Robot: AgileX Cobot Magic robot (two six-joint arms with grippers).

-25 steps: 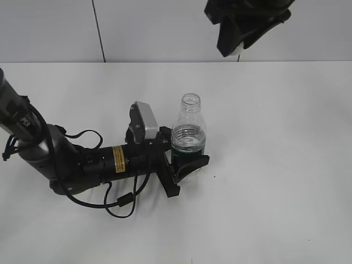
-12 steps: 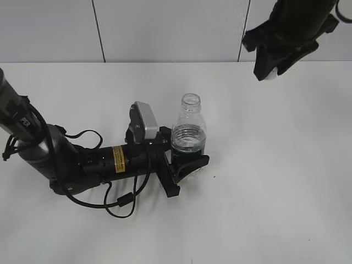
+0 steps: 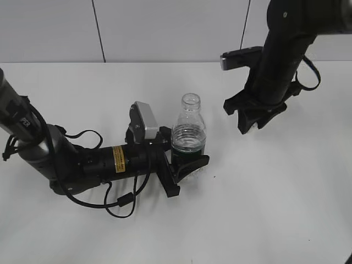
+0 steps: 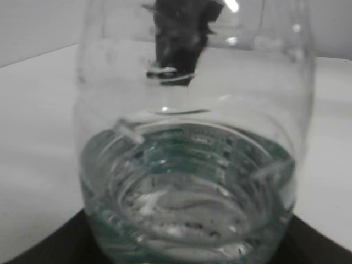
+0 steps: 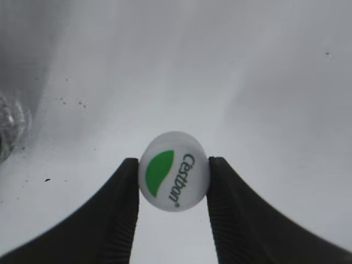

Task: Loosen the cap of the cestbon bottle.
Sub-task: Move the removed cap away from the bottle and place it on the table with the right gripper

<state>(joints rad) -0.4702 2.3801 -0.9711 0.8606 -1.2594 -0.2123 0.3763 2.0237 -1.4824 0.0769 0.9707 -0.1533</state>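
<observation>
The cap is already off, pinched in the right gripper above the bench toward its right edge. The left gripper clamps the open cestbon bottle mid-bench (water inside). A loose pinch could drop the cap; jostling could spill.

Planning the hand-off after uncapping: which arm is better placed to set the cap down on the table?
The right. Its hand is shut on the cap above bare table, beside the cestbon bottle. The left hand is shut on that open bottle, keeping it upright.
</observation>
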